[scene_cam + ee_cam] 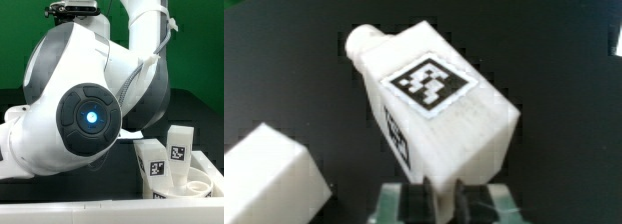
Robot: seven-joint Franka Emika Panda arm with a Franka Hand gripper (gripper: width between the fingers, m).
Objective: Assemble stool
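Observation:
In the wrist view my gripper (446,203) is nearly shut over a white stool leg (434,100). The leg is a chunky block with a black-and-white tag on its upper face. Its near end sits beneath my two fingers (402,202). A second white part (269,178) lies beside it over the black table; I cannot tell which part it is. In the exterior view my arm (85,110) hides the gripper. Two more legs (153,160) (180,143) stand upright at the lower right. A curved white part, perhaps the seat (203,185), is next to them.
A white rail (90,212) runs along the bottom edge of the exterior view. The table surface is black. The big arm joint with a blue light (90,117) fills the middle of that view.

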